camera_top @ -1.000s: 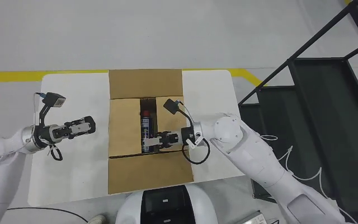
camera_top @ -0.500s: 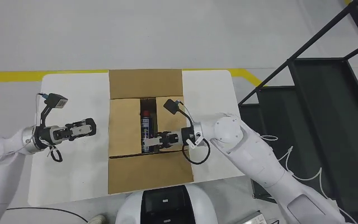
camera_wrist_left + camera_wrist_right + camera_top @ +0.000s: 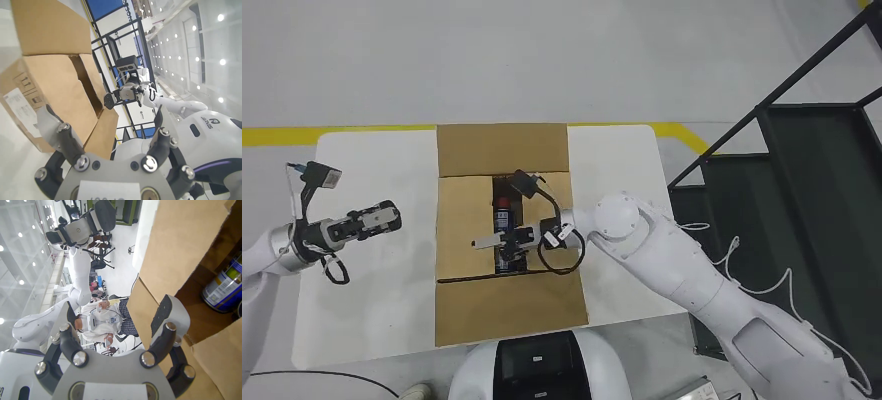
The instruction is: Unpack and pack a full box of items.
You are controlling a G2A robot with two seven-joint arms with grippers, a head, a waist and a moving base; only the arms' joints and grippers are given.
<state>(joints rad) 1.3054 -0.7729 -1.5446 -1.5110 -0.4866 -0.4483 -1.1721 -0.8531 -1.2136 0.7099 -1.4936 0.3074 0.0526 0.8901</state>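
An open cardboard box (image 3: 467, 225) sits mid-table with its flaps spread. Inside its narrow opening lies a dark spray can with a red cap (image 3: 503, 213). My right gripper (image 3: 500, 241) hangs over that opening, just above the can, open and empty. In the right wrist view the right gripper (image 3: 117, 315) stands open beside a box flap (image 3: 179, 237), with a blue and yellow can (image 3: 223, 285) deeper inside. My left gripper (image 3: 377, 218) is over the bare table left of the box, open with nothing held. From the left wrist, the left gripper (image 3: 103, 121) faces the box's side (image 3: 56, 81).
The white table (image 3: 372, 160) has free surface on both sides of the box. A black metal shelving rack stands off the table's right edge. A yellow floor line (image 3: 332, 132) runs behind the table.
My right gripper has moved left across the box opening and turned, now over the can. My left gripper has drawn back a little to the left, away from the box.
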